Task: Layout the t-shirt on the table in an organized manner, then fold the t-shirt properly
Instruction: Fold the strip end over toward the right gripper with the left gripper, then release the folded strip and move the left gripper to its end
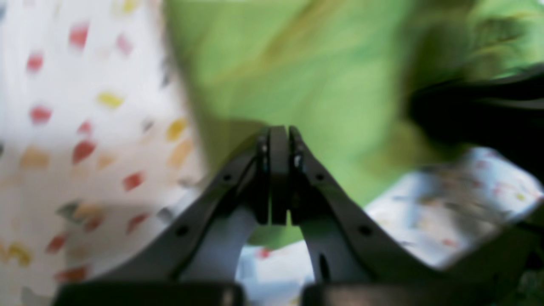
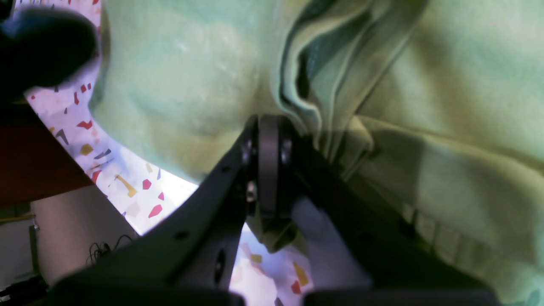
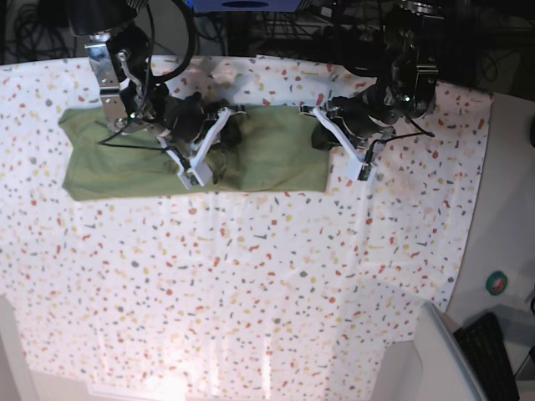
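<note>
Across the far half of the desk (image 3: pixel 251 284), the t-shirt (image 3: pixel 267 159) lies as a flat olive band. Right gripper (image 2: pixel 268 127) has its jaws closed on a bunched fold near the shirt's middle; left gripper (image 1: pixel 278 136) hovers closed just past the shirt's edge at the other end. Both arms overhang the cloth. Keyboard (image 3: pixel 489 351) sits off-desk, near corner, well apart.

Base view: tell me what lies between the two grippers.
Flat olive-green t-shirt spans from the right gripper towards the left gripper in the base view.
</note>
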You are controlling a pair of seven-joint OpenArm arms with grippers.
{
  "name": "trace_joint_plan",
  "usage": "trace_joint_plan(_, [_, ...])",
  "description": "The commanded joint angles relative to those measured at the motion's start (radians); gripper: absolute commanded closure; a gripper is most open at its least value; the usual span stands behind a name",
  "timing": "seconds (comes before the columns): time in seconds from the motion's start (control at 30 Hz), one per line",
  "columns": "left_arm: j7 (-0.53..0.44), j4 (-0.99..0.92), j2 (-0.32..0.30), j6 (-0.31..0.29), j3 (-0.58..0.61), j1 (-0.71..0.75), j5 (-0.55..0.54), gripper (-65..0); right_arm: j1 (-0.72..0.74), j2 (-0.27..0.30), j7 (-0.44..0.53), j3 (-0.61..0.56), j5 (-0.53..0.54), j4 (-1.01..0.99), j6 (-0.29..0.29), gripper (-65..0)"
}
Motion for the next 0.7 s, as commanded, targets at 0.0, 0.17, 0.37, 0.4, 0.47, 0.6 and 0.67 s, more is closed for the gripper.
trace_joint_plan(0.0, [-0.016,-0.008,-0.010,-0.002,-0.007,-0.010,-0.011,0.0,0.007,0.000,0.011,0.002,0.009,0.020,0.011,0.0])
trace_joint_plan(0.17, [-0.017,0.021,-0.041,-0.005,-0.023,-0.002,-0.019,0.0,0.007,0.000,0.011,0.002,0.009,0.038,0.011,0.0])
trace_joint_plan(0.37, [-0.017,0.161,-0.036,-0.007,-0.076,0.061,-0.020,0.0,-0.057,0.000,0.002,-0.002,0.009,0.270,0.011,0.0])
trace_joint_plan(0.4, [-0.017,0.165,-0.035,-0.007,-0.084,0.064,-0.020,0.0,-0.060,0.000,0.002,-0.003,0.009,0.296,0.011,0.0])
trace_joint_plan(0.47, [-0.017,0.165,-0.027,-0.007,-0.089,0.064,-0.020,0.0,-0.057,-0.003,0.002,-0.006,0.009,0.319,0.011,0.0])
trace_joint_plan(0.6, [-0.016,0.150,0.016,-0.007,-0.085,0.030,-0.009,0.0,0.020,-0.008,0.000,-0.006,0.009,0.248,0.011,0.0])
trace_joint_plan(0.67, [-0.016,0.122,0.019,-0.007,-0.070,0.016,-0.009,0.0,0.072,-0.008,0.002,-0.006,0.011,0.167,0.011,0.0])
